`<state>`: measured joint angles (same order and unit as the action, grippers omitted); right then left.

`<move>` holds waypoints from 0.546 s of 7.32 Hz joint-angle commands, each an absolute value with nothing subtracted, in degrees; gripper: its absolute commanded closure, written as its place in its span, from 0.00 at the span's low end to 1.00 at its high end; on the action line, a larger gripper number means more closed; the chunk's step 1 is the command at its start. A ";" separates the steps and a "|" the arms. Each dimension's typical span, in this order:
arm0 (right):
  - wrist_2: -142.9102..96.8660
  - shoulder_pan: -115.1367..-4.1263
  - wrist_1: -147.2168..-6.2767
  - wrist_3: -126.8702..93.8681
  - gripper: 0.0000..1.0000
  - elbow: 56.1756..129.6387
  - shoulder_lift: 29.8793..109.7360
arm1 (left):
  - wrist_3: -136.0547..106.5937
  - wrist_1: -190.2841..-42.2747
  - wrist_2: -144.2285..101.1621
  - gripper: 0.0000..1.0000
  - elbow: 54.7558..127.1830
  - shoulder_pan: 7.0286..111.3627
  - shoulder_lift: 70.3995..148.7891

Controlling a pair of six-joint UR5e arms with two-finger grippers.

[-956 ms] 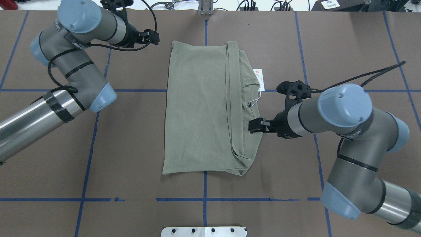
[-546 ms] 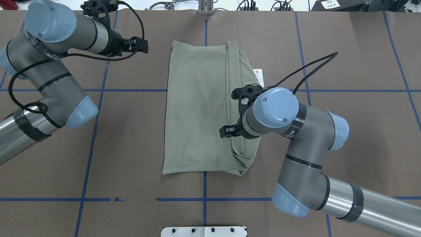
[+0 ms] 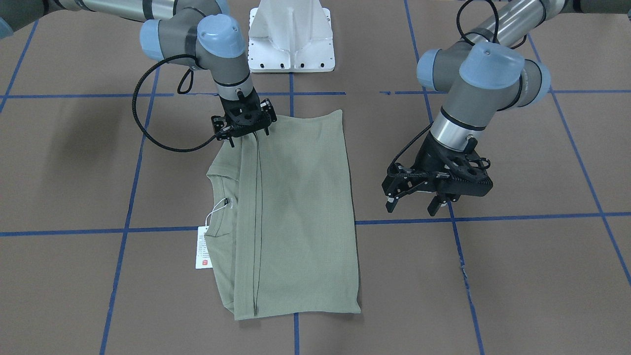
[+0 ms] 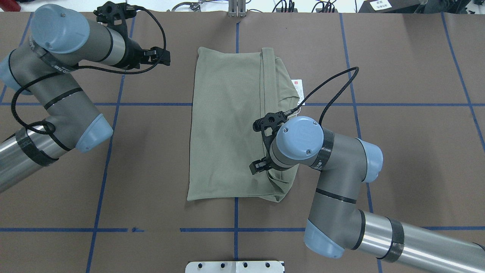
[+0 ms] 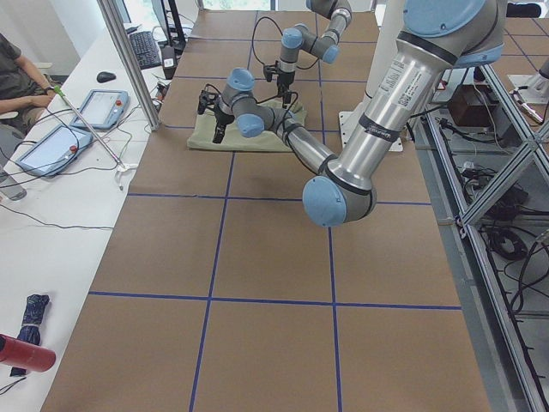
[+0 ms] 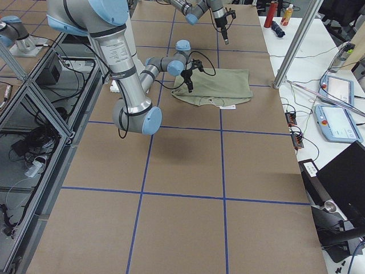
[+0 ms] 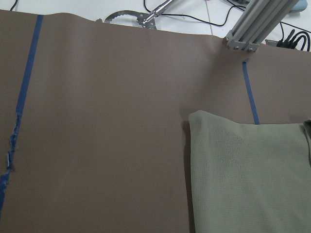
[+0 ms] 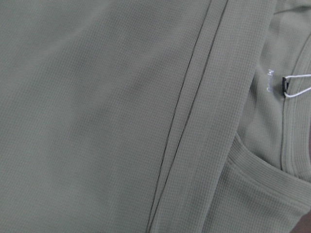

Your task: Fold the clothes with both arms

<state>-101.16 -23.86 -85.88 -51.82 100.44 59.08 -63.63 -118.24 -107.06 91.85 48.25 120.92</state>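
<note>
The clothes, one sage-green shirt (image 4: 227,125), lie folded into a tall rectangle at the table's middle. A narrow folded strip runs lengthwise on the shirt (image 3: 296,207). Its collar (image 3: 222,197) and white hang tag (image 4: 298,89) show at one side. My right gripper (image 4: 254,167) points down onto the strip near the shirt's robot-side end. This gripper (image 3: 249,137) looks open, with nothing lifted. My left gripper (image 4: 166,57) hangs open above bare table beside the shirt's far corner, apart from it, its fingers spread (image 3: 411,207). The right wrist view is filled with shirt (image 8: 97,97).
The brown table cover carries blue tape lines (image 4: 102,167). The white pedestal base (image 3: 291,34) sits at the robot's edge. An aluminium post (image 4: 237,7) and cables stand beyond the far edge. A seated person (image 5: 13,69) and tablets (image 5: 101,105) are at a side desk.
My right arm swung in from beside the shirt's collar side to over the folded strip, then toward the robot's end. The left arm drew back a little from the shirt's far corner.
</note>
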 commanded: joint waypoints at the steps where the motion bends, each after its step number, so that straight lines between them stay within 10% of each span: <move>1: -100.72 -22.42 -86.04 -50.72 0.00 100.28 59.94 | -63.63 -118.47 -107.05 0.00 90.80 47.90 120.94; 4: -99.76 -22.67 -86.04 -49.66 0.00 99.49 60.73 | -63.81 -118.39 -107.05 0.00 90.44 47.73 121.03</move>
<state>-100.11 -22.57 -86.04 -50.10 99.66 60.37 -63.71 -118.45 -106.99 90.51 47.81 120.99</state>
